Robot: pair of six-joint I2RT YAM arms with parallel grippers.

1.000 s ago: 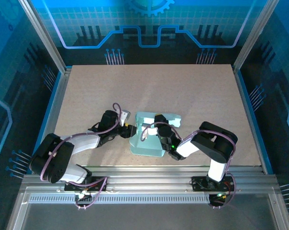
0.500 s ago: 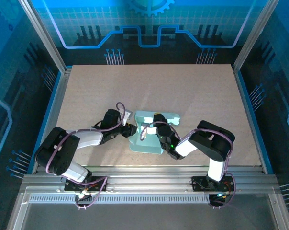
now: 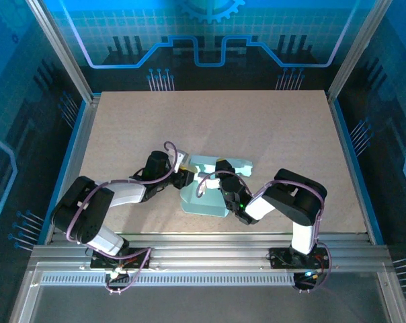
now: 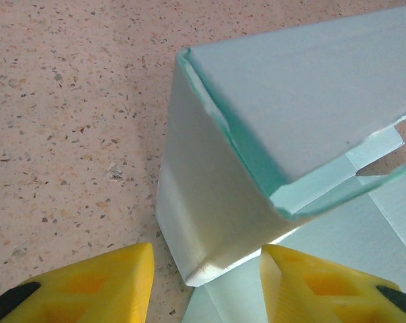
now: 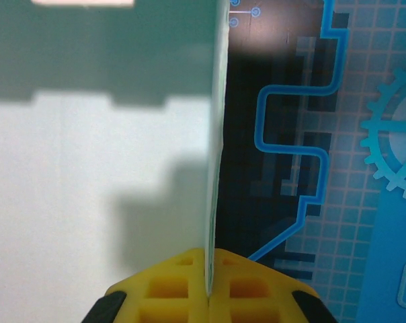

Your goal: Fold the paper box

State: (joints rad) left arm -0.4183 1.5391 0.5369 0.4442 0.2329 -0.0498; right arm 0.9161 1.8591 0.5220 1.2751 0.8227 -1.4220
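your two grippers were at the paper box (image 3: 204,204), and the right one was pinching a panel of it.
the box was half raised, with its pale mint base flat on the table (image 3: 257,128), whose near edge was closer to the box than its far edge. your left gripper (image 4: 206,259) was at the box's left side, low down, with its jaws apart and the bottom corner of an upright wall between the yellow fingers (image 4: 102,282). one finger was clear of the card, and i cannot tell whether the other touched it. your right gripper (image 5: 208,259) was over the middle of the box, clamped tight on a thin panel held on edge, the card running straight up from between the two pads.
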